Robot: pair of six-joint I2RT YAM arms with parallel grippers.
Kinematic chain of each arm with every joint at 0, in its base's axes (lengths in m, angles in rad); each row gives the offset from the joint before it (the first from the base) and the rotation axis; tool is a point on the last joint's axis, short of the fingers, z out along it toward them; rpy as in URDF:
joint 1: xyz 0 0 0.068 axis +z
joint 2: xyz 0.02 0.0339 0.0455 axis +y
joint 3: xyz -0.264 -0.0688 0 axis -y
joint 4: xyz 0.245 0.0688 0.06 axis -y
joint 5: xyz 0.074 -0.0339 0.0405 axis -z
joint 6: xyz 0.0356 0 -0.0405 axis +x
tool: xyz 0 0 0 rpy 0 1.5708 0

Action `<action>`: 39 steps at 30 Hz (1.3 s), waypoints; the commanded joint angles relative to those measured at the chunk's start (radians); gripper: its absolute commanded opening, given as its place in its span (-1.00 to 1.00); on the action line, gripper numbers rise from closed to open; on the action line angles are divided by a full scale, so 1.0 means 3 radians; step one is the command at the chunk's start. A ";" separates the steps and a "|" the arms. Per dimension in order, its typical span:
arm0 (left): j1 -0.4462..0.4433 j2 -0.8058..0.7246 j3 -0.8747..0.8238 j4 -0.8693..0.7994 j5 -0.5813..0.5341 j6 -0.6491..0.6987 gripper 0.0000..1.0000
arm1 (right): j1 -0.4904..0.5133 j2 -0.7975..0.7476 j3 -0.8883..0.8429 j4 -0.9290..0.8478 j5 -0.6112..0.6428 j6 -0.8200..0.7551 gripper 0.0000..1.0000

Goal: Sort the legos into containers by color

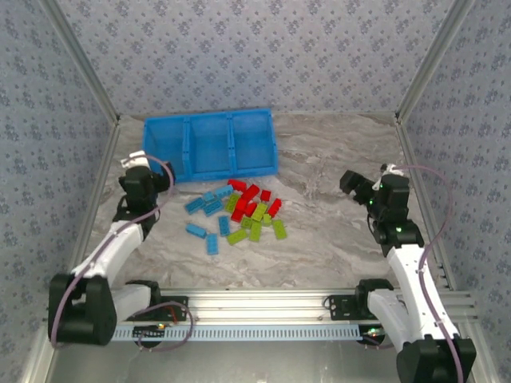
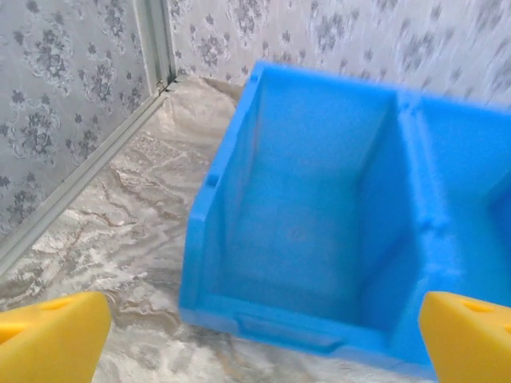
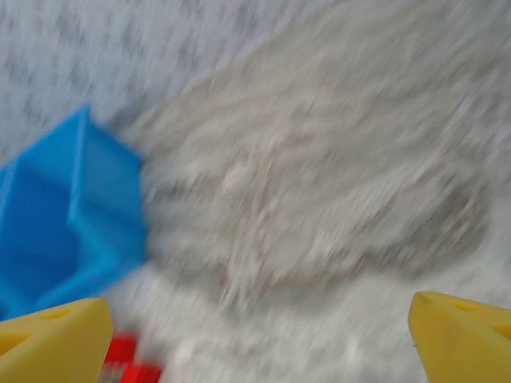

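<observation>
Legos (image 1: 239, 211) heaped on table (image 1: 335, 235) just before tray (image 1: 209, 118), none yet binned, between left gripper (image 1: 146, 166) and right gripper (image 1: 352, 182), both wide and empty, left slightly nearer

arms (image 1: 116, 243): white links — black joints | cables (image 1: 441, 191): pale purple | fingers (image 2: 52, 335): yellow, wedge-shaped | bases (image 1: 80, 307): black

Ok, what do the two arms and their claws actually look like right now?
The left arm and right arm share one build: white rounded links, black joints and black bases, bolted to a silver rail. A pale purple cable loops along each. The left claw and right claw end in bright yellow wedge-shaped fingers.
</observation>
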 commanded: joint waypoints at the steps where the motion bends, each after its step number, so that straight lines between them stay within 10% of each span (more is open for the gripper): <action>1: -0.0107 -0.0286 0.0346 -0.1618 0.0351 -0.1078 0.88 | 0.0460 0.0044 0.0193 -0.1037 -0.0466 0.0272 0.90; 10: -0.1376 -0.0406 0.0370 -0.2568 0.0587 -0.2315 0.67 | 0.2275 0.0718 0.0683 -0.1222 0.0010 0.0627 0.91; 15: -0.1570 -0.0215 0.0242 -0.2725 0.0438 -0.2472 0.49 | 0.2869 0.1284 0.1077 -0.1204 0.0194 0.0703 0.96; 31: -0.1473 0.0596 0.0112 -0.2266 0.0451 -0.2891 0.46 | 0.3284 0.1855 0.1542 -0.1344 0.0440 0.0708 1.00; 39: -0.1413 0.0937 0.0063 -0.2049 0.0449 -0.2863 0.04 | 0.3383 0.1847 0.1599 -0.1438 0.0560 0.0679 1.00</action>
